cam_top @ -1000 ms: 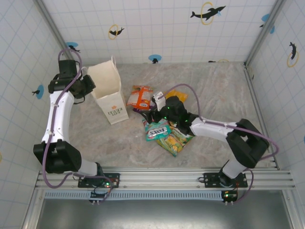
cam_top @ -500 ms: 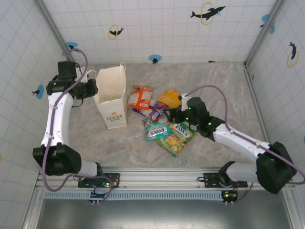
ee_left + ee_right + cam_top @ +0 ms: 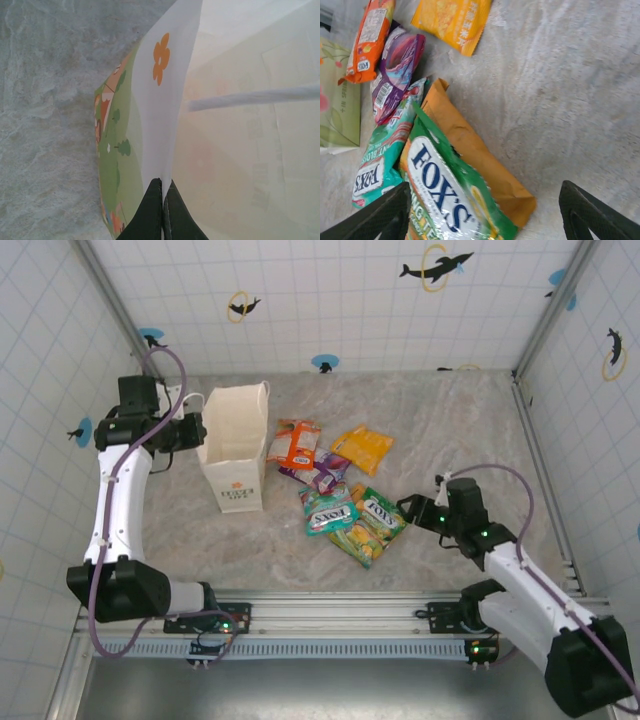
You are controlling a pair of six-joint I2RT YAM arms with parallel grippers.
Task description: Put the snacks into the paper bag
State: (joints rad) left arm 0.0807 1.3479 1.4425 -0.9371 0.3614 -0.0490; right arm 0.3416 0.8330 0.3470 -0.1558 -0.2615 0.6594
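At the far left the left gripper [image 3: 192,430] was clamped on the rim of the paper bag [image 3: 238,455]. In the left wrist view its jaws were pressed flat together over the thin white wall, holding the bag upright with its mouth open on the marbled table [image 3: 470,430]. The bag looked light and floppy, likely to tip or fold if released, so that pinch on the rim seemed a sensible brace. Just to its right lay the snacks, all on the table and none seen inside the bag. An orange-white packet [image 3: 293,443] was nearest the bag, with a purple packet [image 3: 318,472] touching it and a yellow-orange packet [image 3: 362,446] a little apart behind. Nearer the arms, a teal-green packet [image 3: 330,511] touched a green-yellow packet [image 3: 372,523] lettered "FOX'S", which lay over a brownish-orange packet [image 3: 470,145]. They appeared light, soft and glossy, probably slippery. A crimped end seam or raised corner would likely give the firmest bite, while a pinch on the puffed middle might slide off. Furthest right, the right gripper [image 3: 415,508] hung just beside the green-yellow packet, its fingers [image 3: 385,212] spread wide with nothing between them.
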